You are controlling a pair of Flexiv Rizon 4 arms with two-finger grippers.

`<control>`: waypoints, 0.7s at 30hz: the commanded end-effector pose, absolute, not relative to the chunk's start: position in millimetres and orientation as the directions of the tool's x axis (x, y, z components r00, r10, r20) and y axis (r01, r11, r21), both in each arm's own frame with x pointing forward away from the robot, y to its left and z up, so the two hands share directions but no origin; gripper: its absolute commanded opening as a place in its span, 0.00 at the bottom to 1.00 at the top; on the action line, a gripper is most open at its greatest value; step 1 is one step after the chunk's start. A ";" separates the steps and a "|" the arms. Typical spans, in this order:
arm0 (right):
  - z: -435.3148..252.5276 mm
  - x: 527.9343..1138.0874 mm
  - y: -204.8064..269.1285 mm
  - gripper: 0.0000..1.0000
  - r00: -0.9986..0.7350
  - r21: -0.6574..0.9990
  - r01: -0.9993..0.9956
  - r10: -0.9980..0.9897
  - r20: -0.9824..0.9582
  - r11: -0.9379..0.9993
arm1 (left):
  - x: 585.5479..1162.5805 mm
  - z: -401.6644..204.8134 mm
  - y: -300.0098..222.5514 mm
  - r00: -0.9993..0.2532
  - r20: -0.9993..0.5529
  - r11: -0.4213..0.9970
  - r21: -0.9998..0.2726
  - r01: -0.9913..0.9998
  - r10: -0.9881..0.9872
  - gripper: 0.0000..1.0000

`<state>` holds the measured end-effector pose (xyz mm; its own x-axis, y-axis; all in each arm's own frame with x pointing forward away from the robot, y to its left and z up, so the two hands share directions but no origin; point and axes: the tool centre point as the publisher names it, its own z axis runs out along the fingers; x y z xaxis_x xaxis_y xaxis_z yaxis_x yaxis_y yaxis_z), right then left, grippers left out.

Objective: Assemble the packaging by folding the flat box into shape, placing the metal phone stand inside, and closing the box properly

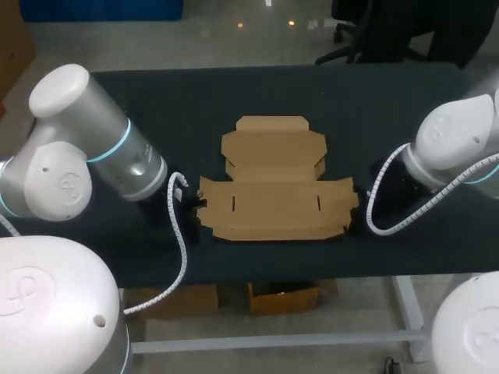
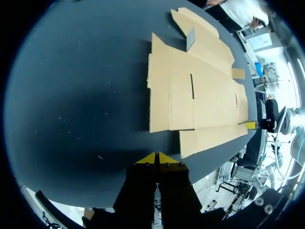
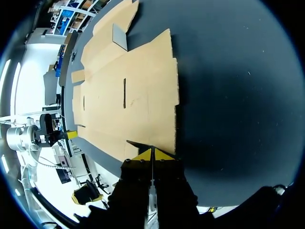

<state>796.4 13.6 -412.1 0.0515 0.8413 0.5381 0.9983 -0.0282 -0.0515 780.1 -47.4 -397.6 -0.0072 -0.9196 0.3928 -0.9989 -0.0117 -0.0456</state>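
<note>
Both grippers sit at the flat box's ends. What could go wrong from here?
The flat cardboard box lies loose on the table. A push from the shut left gripper, just short of its near flap, may slide it rather than fold it.
The right gripper, also shut, sits at the box's edge and could crease or catch it.

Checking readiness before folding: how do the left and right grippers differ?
The left gripper is left of the flat box, the right gripper right of it. The left one sits over bare table, short of the cardboard; the right one reaches its edge. Both have jaws shut, empty.
</note>
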 end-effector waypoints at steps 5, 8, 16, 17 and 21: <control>-405.2 788.8 17.3 0.00 0.059 -0.046 0.998 0.852 0.521 -0.041 | 776.2 -397.3 -47.4 -0.014 0.397 -0.006 -0.049 -0.999 -0.918 0.00; -408.4 788.4 18.8 0.00 0.061 -0.048 0.998 0.853 0.518 -0.043 | 776.6 -400.1 -49.1 -0.015 0.400 -0.002 -0.042 -0.999 -0.916 0.00; -416.7 793.1 19.9 0.00 0.062 -0.049 0.998 0.845 0.530 -0.042 | 779.4 -404.6 -58.2 -0.029 0.424 0.018 -0.030 -0.999 -0.905 0.00; -417.0 793.5 20.1 0.00 0.062 -0.050 0.998 0.844 0.532 -0.042 | 779.7 -404.9 -59.4 -0.031 0.425 0.021 -0.030 -0.999 -0.905 0.00; -418.1 794.5 20.3 0.00 0.064 -0.051 0.998 0.842 0.536 -0.044 | 782.5 -407.4 -63.9 -0.035 0.423 0.025 -0.028 -0.999 -0.905 0.00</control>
